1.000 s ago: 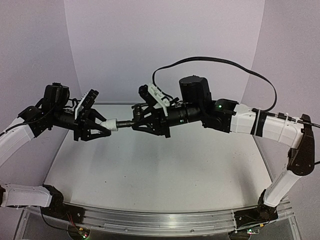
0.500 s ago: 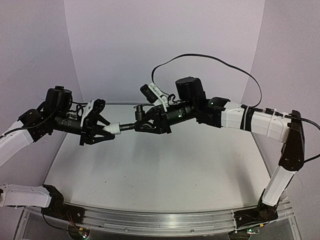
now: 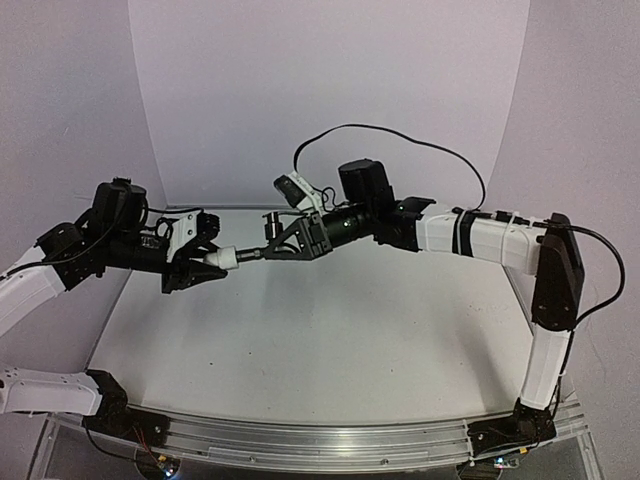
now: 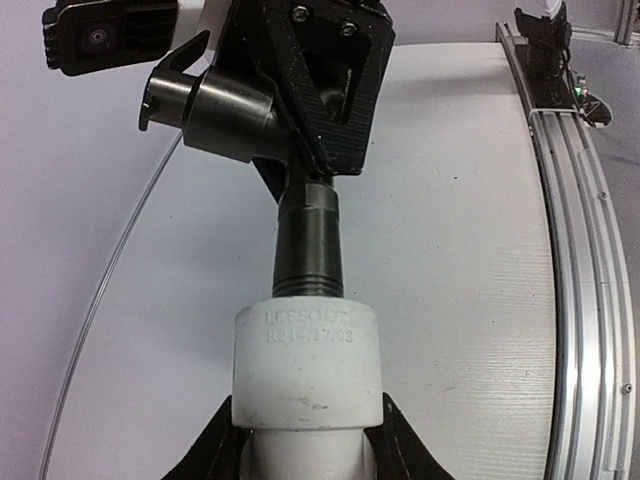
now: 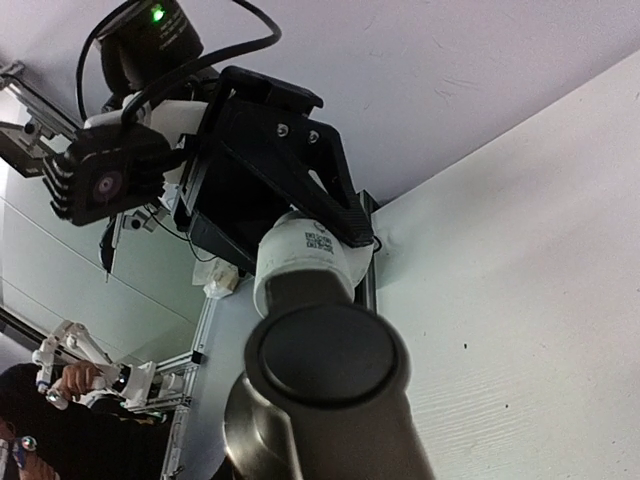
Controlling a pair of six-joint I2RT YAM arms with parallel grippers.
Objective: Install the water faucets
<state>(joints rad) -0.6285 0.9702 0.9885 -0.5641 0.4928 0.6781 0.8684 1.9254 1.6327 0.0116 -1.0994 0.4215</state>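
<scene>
My left tool [image 3: 197,265] is clamped partway closed around the short white plastic cylindrical fitting [image 4: 308,350]. My right tool [image 3: 285,238] is pinched almost closed on the small dark grey metal tap [image 4: 305,235]. Both parts hang above the white desk [image 3: 330,340], with the tap's threaded end at the fitting's mouth. I judge cross-threading the main risk: any tilt between the two axes could jam the threads. Twisting might also make the smooth metal slip in the grip.
</scene>
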